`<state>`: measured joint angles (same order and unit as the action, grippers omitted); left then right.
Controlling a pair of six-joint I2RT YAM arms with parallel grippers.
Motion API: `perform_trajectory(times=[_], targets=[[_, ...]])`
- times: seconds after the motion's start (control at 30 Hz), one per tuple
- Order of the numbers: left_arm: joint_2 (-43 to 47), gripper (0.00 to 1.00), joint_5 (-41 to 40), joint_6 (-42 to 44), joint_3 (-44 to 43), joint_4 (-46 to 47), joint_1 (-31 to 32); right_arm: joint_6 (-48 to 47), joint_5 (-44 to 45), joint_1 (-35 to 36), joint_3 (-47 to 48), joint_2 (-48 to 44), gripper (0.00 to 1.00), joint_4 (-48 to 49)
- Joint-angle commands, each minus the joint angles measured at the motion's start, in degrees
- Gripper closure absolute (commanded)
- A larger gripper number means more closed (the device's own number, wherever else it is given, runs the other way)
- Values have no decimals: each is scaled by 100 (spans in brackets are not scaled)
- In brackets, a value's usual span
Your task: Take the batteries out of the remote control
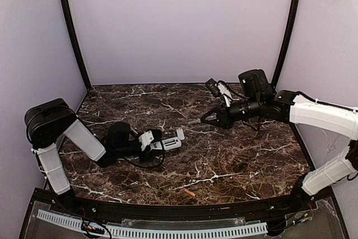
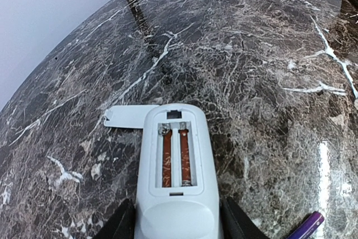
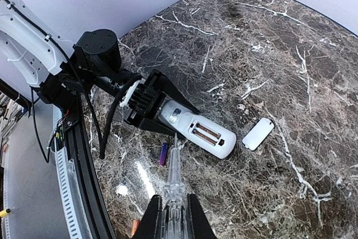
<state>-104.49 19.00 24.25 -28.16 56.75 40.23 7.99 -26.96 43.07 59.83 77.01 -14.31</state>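
The white remote control point(image 2: 176, 194) is held back-up just above the marble, and my left gripper point(image 2: 178, 223) is shut on its near end. Its battery bay point(image 2: 174, 155) is uncovered; two reddish-brown strips show inside, and I cannot tell whether they are cells. A purple battery point(image 3: 163, 153) lies on the table beside the remote, and an orange battery point(image 1: 189, 192) lies near the front edge. My right gripper point(image 3: 173, 202) is shut on a clear pointed tool point(image 3: 174, 166), whose tip is high above the table, well clear of the remote. From above, the right gripper point(image 1: 206, 119) sits right of the remote point(image 1: 170, 144).
The flat white cover piece point(image 3: 258, 133) lies on the marble just past the remote's far end. The left arm's black wrist and cables point(image 3: 106, 76) crowd the space left of the remote. A black rail point(image 1: 179, 211) borders the front edge of the table.
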Motion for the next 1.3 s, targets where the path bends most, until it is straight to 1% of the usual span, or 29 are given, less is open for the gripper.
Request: perform_trajectory(times=[0.0,0.07,0.17,0.23,0.3,0.33,0.37,0.4,0.43,0.47,0.5,0.53,0.6,0.73,0.77,0.8,0.97,1.13,1.2,1.27], targets=[[-144,100,797,199,-192,78,-175,-36,45,-40,-160,-230,100,190],[-207,100,973,267,-269,-43,-232,-30,82,-36,-219,-283,100,193],[-273,94,1094,403,-466,-474,-259,-32,124,-35,-282,-344,100,191],[-295,89,1137,430,-576,-715,-279,-42,133,-41,-304,-345,100,204],[-296,81,1190,426,-628,-828,-297,-51,131,-36,-310,-324,100,217],[-294,75,1206,420,-629,-844,-307,-58,129,-39,-308,-307,100,227],[-286,71,1208,409,-625,-847,-306,-60,120,-37,-302,-287,100,238],[-280,64,1217,402,-610,-849,-312,-73,114,-36,-299,-270,100,240],[-264,60,1218,389,-602,-850,-313,-72,102,-42,-290,-253,100,245],[-252,53,1219,384,-585,-850,-316,-82,97,-36,-289,-238,100,252],[-224,50,1224,371,-576,-850,-315,-86,90,-40,-288,-229,100,253],[-210,37,1227,357,-563,-850,-312,-87,87,-38,-280,-216,100,260],[-166,25,1233,335,-547,-850,-312,-88,86,-35,-290,-205,100,262],[-31,19,1228,270,-541,-803,-315,-79,100,-36,-325,-242,100,266],[1,15,1222,233,-541,-787,-316,-78,109,-35,-342,-266,100,264],[63,14,1221,206,-537,-757,-319,-78,113,-45,-356,-280,100,262],[337,10,1135,68,-522,-690,-314,-60,162,-36,-434,-377,100,283],[862,12,1152,-119,-439,-731,-314,-65,172,-36,-506,-394,100,304],[1114,15,1188,-178,-433,-910,-314,-77,131,-35,-522,-370,100,319],[1356,22,1269,-269,-458,-1184,-306,-106,33,-42,-511,-314,100,304]])
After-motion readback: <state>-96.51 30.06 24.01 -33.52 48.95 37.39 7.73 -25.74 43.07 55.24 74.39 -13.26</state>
